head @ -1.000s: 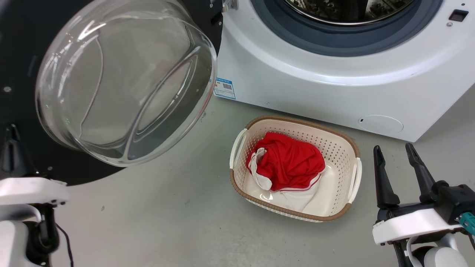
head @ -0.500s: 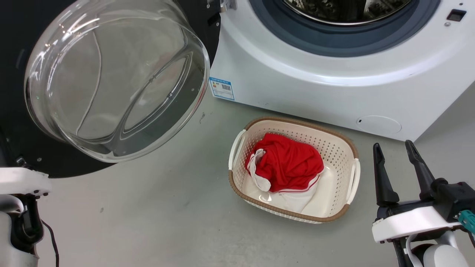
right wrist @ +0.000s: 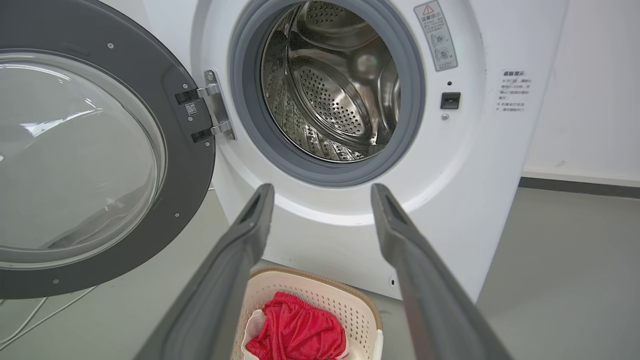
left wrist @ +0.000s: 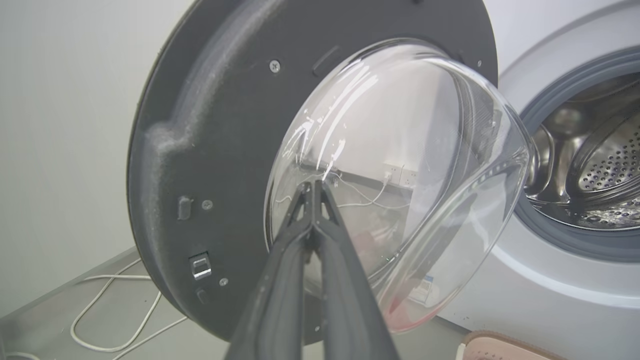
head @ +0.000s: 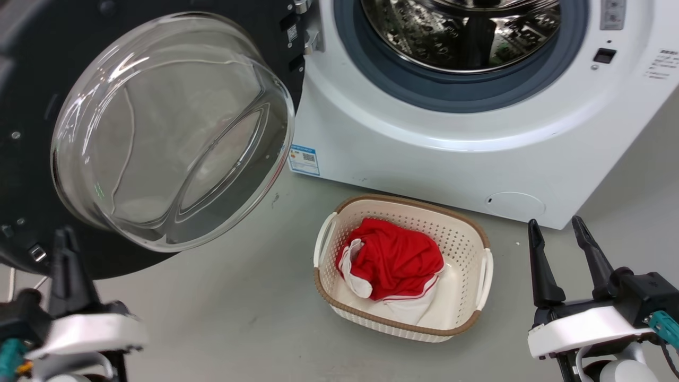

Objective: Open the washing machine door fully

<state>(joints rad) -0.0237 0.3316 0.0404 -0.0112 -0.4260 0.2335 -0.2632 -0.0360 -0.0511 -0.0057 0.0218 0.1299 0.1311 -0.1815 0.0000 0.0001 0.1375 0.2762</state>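
The washing machine door (head: 170, 138), glossy black with a bulging glass bowl, stands swung out to the left of the white washing machine (head: 424, 154). Its steel drum (head: 461, 32) lies bare inside the grey seal. My left gripper (head: 66, 233) is shut on nothing, in front of the door's lower part. In the left wrist view its closed tips (left wrist: 312, 184) point at the door (left wrist: 215, 125) bowl's inner side; I cannot tell if they touch. My right gripper (head: 556, 228) is open at the lower right. From the right wrist, that gripper (right wrist: 322, 192) faces the drum (right wrist: 340, 80), with the door (right wrist: 75, 150) on its hinge (right wrist: 210, 107).
A cream laundry basket (head: 467, 239) holding a red and white garment (head: 392, 260) sits on the grey floor before the washer. A white cable (left wrist: 100, 320) lies on the floor behind the door. A blue label (head: 304, 159) and a round flap (head: 514, 206) sit low on the washer's front.
The head camera has tilted up, showing more of the drum. My left gripper has moved right and now stands in front of the door's lower part. The right gripper has kept its pose.
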